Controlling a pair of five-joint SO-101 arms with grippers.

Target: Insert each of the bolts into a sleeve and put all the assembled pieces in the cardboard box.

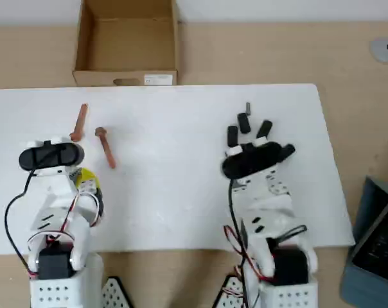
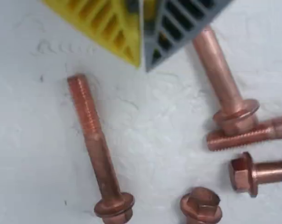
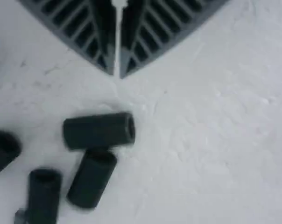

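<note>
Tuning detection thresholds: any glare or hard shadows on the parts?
High view: the sheet is evenly lit, with no hot spot. Left wrist view: the bolts carry a mild sheen and cast soft shadows. Right wrist view: the sleeves look matte, with no glare and only faint shadows.

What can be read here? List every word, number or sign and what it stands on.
Label on the box front: print too blurred to read.
Bolts, sleeves, sheet: no legible markings.
</note>
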